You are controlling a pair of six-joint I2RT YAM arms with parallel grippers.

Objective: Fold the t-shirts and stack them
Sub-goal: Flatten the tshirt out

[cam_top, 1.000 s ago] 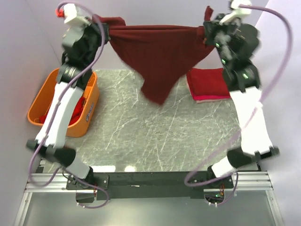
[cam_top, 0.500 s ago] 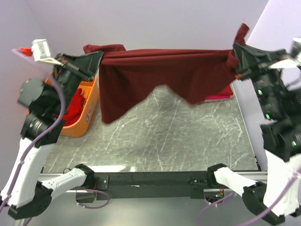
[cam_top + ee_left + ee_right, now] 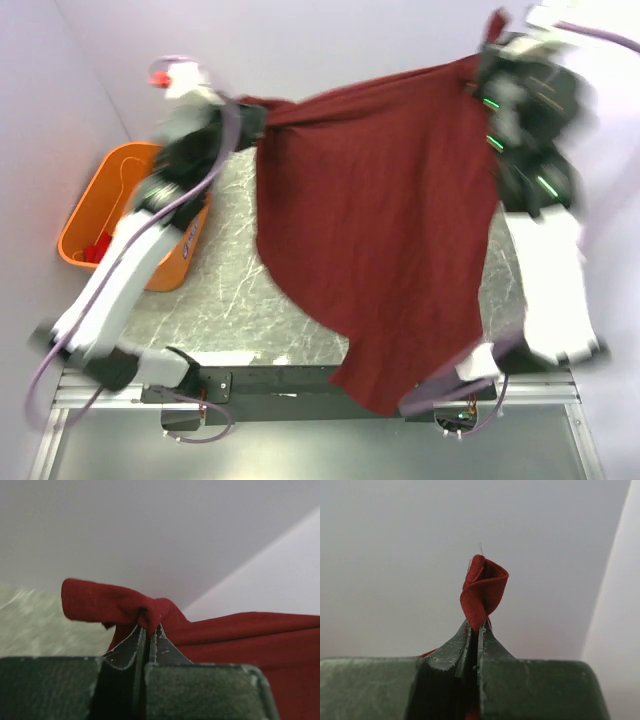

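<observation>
- Top external view: the maroon shirt (image 3: pixel 380 230) hangs in the air, stretched between my left gripper (image 3: pixel 250 118) and my right gripper (image 3: pixel 487 62). It spreads above the table (image 3: pixel 230 290), and its free lower end reaches past the near edge, over my bases (image 3: pixel 175 368).
- Left wrist view: my left jaws are clenched on a bunched corner of the shirt, with a short roll of cloth beyond the tips.
- Right wrist view: my right jaws are clenched on the other corner, with only a small twist of cloth above the tips.
- Hazard 1: each hold is a narrow pinch on bunched cloth. Both arms appear blurred, which suggests a fast swing, and a sharp tug could pull a corner free.
- Hazard 2: the free end could settle off the table or catch on the bases, so the shirt would not lie flat.
- Hazard 3: my right corner sits higher than my left. If I lower it this way, the cloth would likely land skewed and creased.
- Hazard 4: the tub (image 3: pixel 95 215) stands just beside my left arm, and a wide sweep might knock it.
</observation>
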